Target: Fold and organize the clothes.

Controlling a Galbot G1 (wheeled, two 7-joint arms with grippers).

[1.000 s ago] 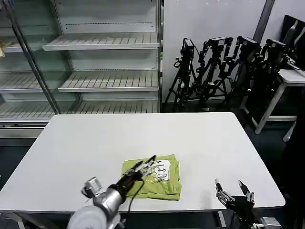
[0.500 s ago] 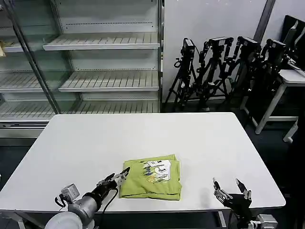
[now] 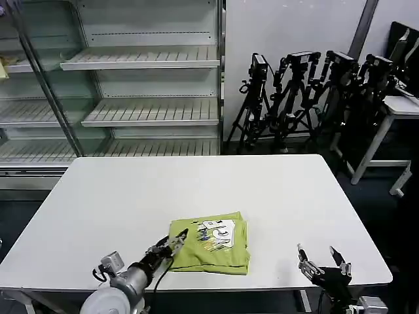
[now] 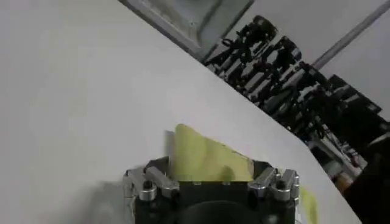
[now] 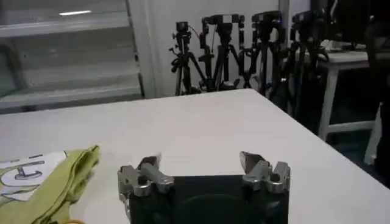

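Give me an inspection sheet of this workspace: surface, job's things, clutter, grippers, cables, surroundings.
Surface: white table, bare apart from the garment.
Job's things: lime-green T-shirt, folded into a compact rectangle near the table's front edge; a white printed patch faces up, so it is not plain.
Clutter: nothing seen.
Grippers: left gripper at the shirt's left edge, low over the table; right gripper open, at the front right edge, apart from the shirt.
Cables: a dark cable runs along the left arm.
Surroundings: empty glass-fronted shelving behind; camera tripods against the wall; another white table far right.
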